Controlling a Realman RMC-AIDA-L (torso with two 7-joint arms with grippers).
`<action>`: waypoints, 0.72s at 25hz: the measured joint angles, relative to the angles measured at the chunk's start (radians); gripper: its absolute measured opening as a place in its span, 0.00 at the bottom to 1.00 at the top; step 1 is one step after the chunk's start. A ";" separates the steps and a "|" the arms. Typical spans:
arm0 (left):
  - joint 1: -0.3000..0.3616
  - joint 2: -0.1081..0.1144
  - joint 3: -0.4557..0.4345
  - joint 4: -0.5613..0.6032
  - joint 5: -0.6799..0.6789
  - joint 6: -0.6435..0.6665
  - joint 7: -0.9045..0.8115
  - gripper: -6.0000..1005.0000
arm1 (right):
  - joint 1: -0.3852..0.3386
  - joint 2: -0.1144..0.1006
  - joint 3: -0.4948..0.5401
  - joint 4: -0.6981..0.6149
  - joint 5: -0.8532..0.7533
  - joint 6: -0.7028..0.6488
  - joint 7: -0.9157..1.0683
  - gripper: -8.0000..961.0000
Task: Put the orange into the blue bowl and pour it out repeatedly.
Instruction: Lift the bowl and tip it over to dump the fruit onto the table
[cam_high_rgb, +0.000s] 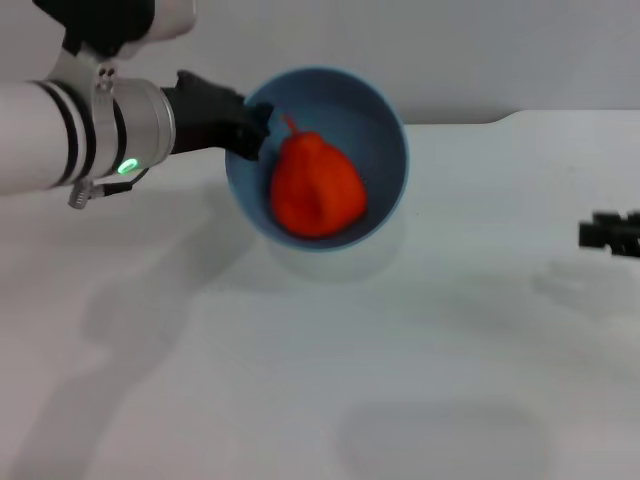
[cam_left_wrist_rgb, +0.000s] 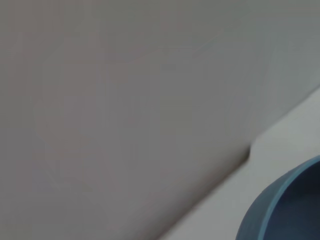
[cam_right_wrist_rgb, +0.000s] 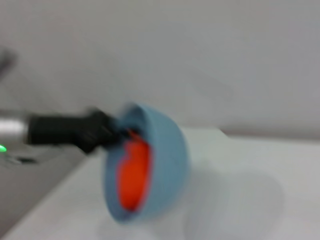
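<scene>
One bowl, one fruit, both off the counter. Blue bowl held up by left end effector, clamped on rim at the side nearest the left arm; fingers closed on the bowl edge, one inside, one outside by the look of the head view. Bowl tipped steeply, mouth turned sideways and toward the head camera, as seen edge-on in the right wrist view. Orange resting low inside the tilted bowl, pressed against the down-slope wall near the lower rim, stem nub pointing up toward the gripped side. Same fruit visible in the right wrist view, sitting close to the lip.

Judged as the pouring step: rim grip leaves the mouth free, and tilt brings the fruit toward the lip so it can roll out onto the counter. Not yet out; a little more tilt likely needed. Smooth glossy inside should let it slide easily; roundish shape means possible rolling once it lands.

Left wrist view shows only a slice of bowl rim and wall beyond.

Right end effector raised at the far right edge, well apart from the bowl; cannot tell whether open or closed.
</scene>
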 joint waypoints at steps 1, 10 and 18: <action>0.026 0.000 0.027 0.015 0.002 -0.047 0.026 0.00 | -0.001 -0.001 0.007 0.001 -0.039 0.001 0.008 0.45; 0.199 -0.002 0.412 -0.016 0.153 -0.646 0.320 0.00 | 0.008 0.001 0.017 0.004 -0.175 0.026 0.021 0.47; 0.171 -0.015 0.678 -0.373 0.286 -1.355 0.639 0.00 | 0.016 0.008 0.018 0.016 -0.177 0.032 0.023 0.48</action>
